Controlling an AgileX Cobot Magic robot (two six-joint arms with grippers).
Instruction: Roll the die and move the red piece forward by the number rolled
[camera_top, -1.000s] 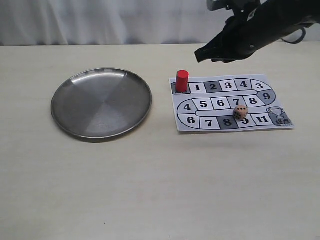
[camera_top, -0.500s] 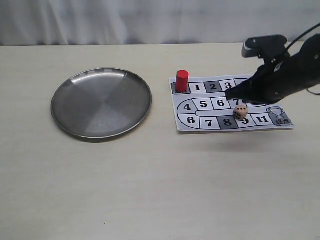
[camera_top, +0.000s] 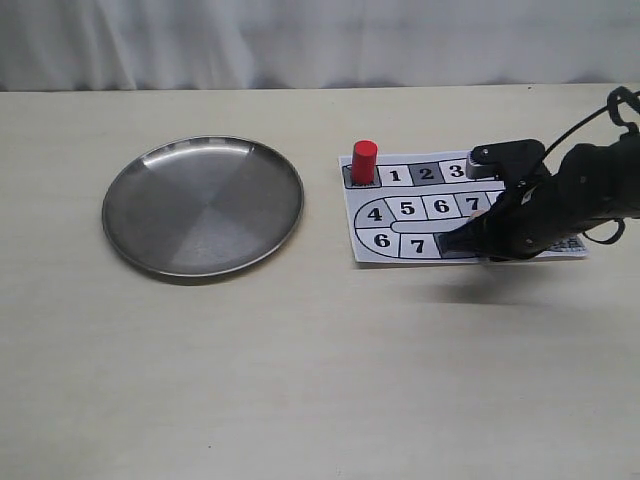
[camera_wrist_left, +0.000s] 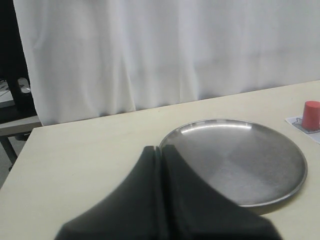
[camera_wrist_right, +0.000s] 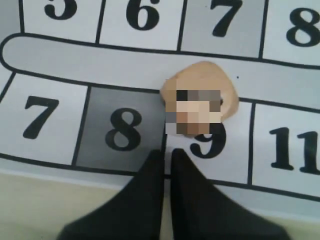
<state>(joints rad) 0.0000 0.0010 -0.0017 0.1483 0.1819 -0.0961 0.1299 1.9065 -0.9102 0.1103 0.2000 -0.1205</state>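
Observation:
The die (camera_wrist_right: 200, 82), a pale tan cube, lies on the game board (camera_wrist_right: 125, 65) where squares 8 and 9 meet, just beyond the tips of my right gripper (camera_wrist_right: 166, 152). That gripper's fingers are shut, with nothing between them. In the exterior view my right gripper (camera_top: 447, 243) hangs low over the board (camera_top: 408, 208) and its arm hides the die. The red piece (camera_top: 364, 161) stands upright on the start square, left of square 1. It also shows in the left wrist view as the red piece (camera_wrist_left: 311, 115). My left gripper (camera_wrist_left: 161, 148) is shut and empty.
A round steel plate (camera_top: 203, 205) lies left of the board and holds nothing. In the left wrist view the plate (camera_wrist_left: 240, 160) lies just beyond the left gripper. A white curtain hangs behind the table's far edge.
The right arm has come down from high over the board's far side to low over squares 8 and 9, and now covers the die in the exterior view. The die and the red piece have not moved.

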